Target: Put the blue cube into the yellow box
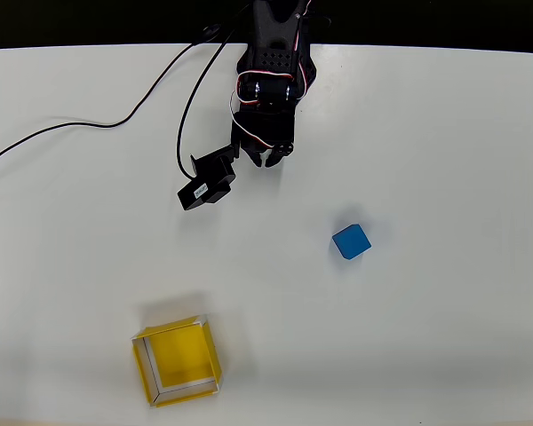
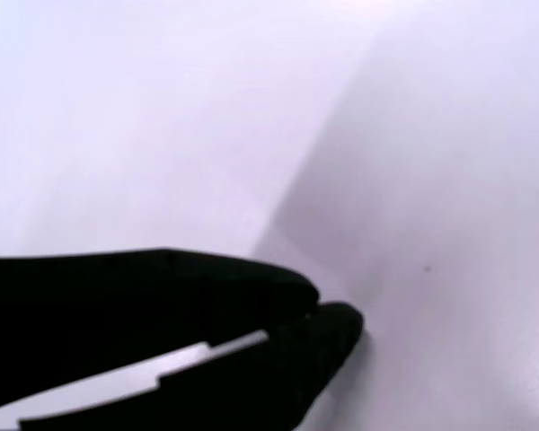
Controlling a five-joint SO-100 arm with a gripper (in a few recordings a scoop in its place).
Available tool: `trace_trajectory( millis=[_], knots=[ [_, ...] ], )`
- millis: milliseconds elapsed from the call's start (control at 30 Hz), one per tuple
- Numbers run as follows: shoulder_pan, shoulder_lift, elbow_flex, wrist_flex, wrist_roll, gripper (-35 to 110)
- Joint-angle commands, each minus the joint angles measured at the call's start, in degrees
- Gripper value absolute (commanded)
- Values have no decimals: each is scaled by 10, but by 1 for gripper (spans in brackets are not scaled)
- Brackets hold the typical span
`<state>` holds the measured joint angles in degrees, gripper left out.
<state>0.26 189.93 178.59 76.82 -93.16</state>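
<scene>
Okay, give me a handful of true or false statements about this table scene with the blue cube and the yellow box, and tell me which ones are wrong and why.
1. The blue cube sits inside the yellow box. False: it rests on the white table, apart from the box and to its upper right in the overhead view.
2. The yellow box is open-topped with nothing in it. True.
3. The end effector grips the cube. False: it is near the table's top edge, well away from the cube, and holds nothing.
4. In the wrist view the end effector's fingertips meet. True.
5. A black cable lies across the table's upper left in the overhead view. True.
</scene>
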Motion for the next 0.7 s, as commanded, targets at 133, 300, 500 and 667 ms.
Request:
trace_trajectory(
  millis=[133,300,500,667],
  knots=[
    [-1,18,16,11,3,0],
    [-3,18,16,11,0,0],
    [-6,17,16,-3,-39,1],
    [-7,-73,-36,-184,-43,15]
  ],
)
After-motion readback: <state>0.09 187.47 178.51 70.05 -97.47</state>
